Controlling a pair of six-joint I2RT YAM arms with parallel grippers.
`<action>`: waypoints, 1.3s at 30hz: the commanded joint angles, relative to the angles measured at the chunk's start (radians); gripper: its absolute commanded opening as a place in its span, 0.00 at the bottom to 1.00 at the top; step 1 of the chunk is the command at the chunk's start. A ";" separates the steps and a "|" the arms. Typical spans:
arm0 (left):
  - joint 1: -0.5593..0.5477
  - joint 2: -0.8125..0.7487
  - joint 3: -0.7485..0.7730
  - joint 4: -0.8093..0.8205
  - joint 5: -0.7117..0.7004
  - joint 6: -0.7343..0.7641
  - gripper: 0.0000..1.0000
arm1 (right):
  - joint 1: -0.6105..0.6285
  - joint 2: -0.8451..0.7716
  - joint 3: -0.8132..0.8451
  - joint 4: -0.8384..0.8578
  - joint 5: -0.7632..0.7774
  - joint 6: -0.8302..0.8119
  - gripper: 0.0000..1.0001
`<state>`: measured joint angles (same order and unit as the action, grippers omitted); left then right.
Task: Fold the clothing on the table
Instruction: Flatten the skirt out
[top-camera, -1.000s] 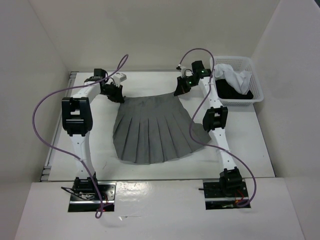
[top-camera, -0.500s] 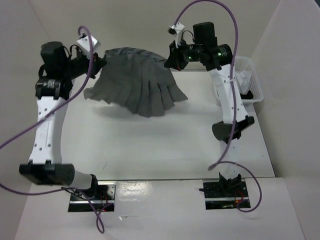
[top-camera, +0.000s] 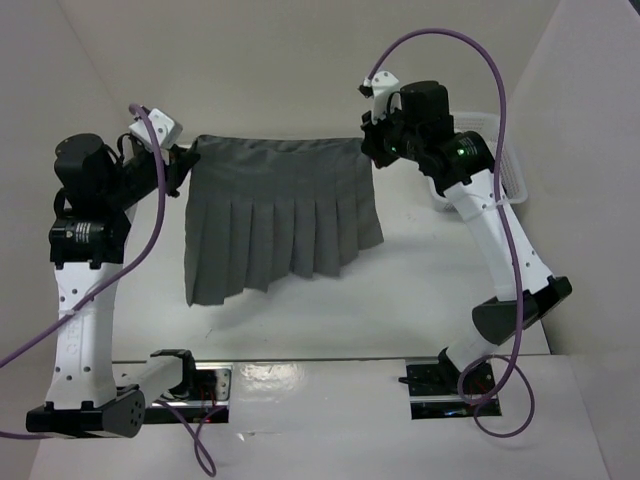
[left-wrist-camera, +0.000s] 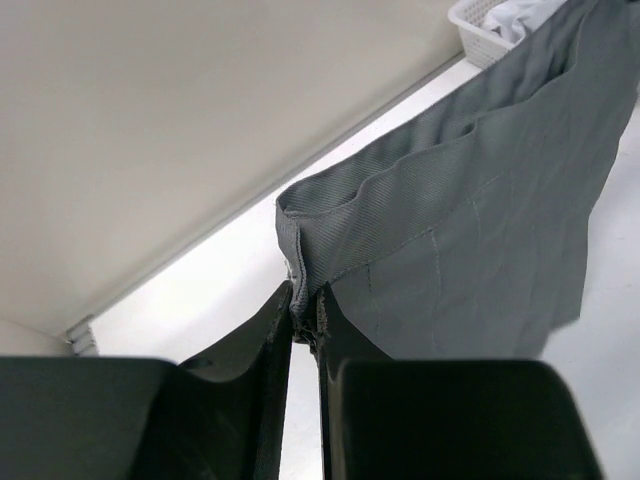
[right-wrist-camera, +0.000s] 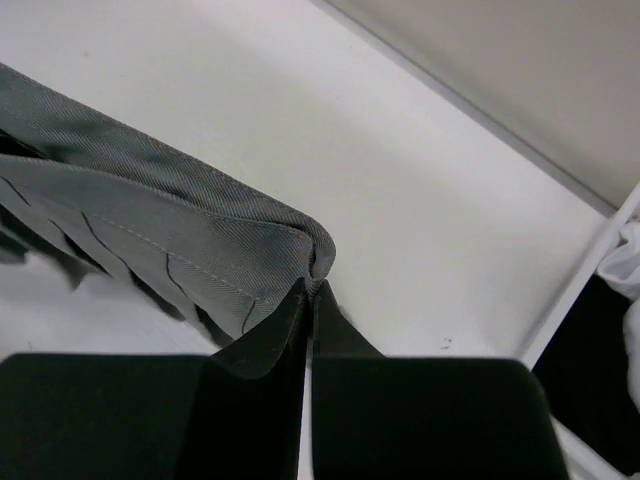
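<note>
Both arms are holding the skirt (top-camera: 280, 215) up above the desk (top-camera: 420, 290), waistband stretched straight between them, pleats hanging down. Left end effector (top-camera: 186, 158) is pinching one waistband corner, and right end effector (top-camera: 372, 148) is clamping the other.

The top external view looks down and forward from above and behind the arm bases, far enough back to take in the whole table (top-camera: 300, 320), both arms and the hanging skirt (top-camera: 280, 215). The left wrist camera sits close behind the left gripper (left-wrist-camera: 305, 300), looking along its fingers toward the far wall and the white basket (left-wrist-camera: 475, 20). The right wrist camera, equally close behind the right gripper (right-wrist-camera: 310, 290), faces down at the tabletop and what seems to be the basket's edge. All three views share the skirt's waistband.
</note>
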<state>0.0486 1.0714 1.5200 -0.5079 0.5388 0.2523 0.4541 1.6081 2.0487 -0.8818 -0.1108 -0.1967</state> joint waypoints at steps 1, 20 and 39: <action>0.036 -0.030 -0.001 0.074 0.013 -0.045 0.00 | -0.023 -0.097 -0.077 0.122 0.078 -0.012 0.00; 0.065 -0.185 -0.026 -0.035 0.254 0.002 0.00 | -0.046 -0.393 -0.200 0.122 -0.009 -0.061 0.00; 0.056 -0.170 -0.176 -0.195 0.353 0.179 0.00 | -0.046 -0.484 -0.505 0.087 -0.210 -0.178 0.00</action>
<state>0.0998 0.8310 1.3849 -0.7582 0.9104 0.3920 0.4217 1.0744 1.6176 -0.8562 -0.3382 -0.3405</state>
